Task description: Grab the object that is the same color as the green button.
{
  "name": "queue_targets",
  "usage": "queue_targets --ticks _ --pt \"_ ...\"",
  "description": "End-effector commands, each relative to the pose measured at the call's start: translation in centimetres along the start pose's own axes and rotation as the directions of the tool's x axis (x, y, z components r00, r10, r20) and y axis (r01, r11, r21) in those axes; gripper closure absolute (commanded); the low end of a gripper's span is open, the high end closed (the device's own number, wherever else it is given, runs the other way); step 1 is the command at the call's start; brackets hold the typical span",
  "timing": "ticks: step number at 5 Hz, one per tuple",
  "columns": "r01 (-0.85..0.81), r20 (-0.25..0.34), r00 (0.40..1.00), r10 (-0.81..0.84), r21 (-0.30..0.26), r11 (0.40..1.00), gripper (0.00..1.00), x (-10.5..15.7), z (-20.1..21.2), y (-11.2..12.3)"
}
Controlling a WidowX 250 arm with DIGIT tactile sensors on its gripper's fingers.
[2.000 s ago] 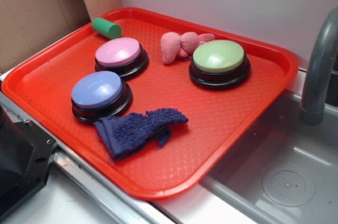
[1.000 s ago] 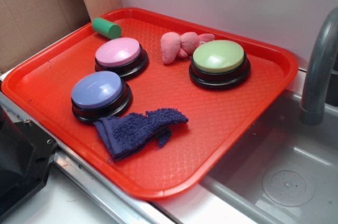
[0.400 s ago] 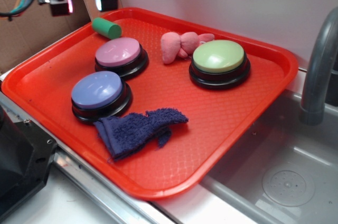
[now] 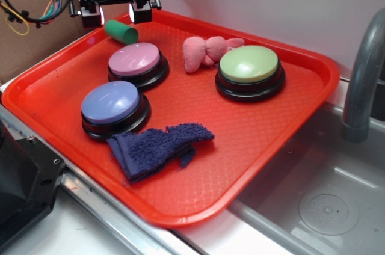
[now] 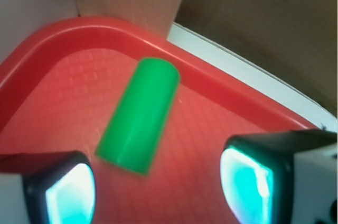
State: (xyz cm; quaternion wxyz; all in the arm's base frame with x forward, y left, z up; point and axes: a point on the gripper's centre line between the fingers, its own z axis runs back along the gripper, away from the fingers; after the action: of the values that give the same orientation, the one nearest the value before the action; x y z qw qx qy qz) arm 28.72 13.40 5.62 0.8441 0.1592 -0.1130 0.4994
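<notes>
My claw (image 4: 116, 13) hangs spread wide above the green cylinder (image 5: 140, 114) (rigid, light, likely to roll); I'd pinch across its middle.

Dark-green cylinder (image 4: 121, 31) on an orange-red tray (image 4: 252, 147) with a fine grid texture; pale lime-green button (image 4: 249, 64), pink button (image 4: 135, 59), lavender-blue button (image 4: 111, 101), navy cloth (image 4: 153, 148).

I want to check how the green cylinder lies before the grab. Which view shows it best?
The wrist view: the green cylinder shows clearly, lying on its side on the red tray ahead of the open jaws. The exterior view shows it small, at the tray's far corner under the gripper.
</notes>
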Motion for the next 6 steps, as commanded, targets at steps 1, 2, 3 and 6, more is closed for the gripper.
queue_targets --ticks 1,2,3,6 --pt "0.023 -0.01 1.0 -0.025 -0.114 0.993 0.0 2.1 -3.0 1.3" --pt "0.061 -0.098 0.992 -0.081 -0.191 0.98 0.0 1.3 -6.4 0.1" --pt "0.068 -0.129 0.987 -0.1 -0.235 0.97 1.0 -0.1 -6.8 0.3" --pt "0.612 -0.048 0.774 -0.632 -0.202 0.765 1.0 -1.2 8.9 3.9"
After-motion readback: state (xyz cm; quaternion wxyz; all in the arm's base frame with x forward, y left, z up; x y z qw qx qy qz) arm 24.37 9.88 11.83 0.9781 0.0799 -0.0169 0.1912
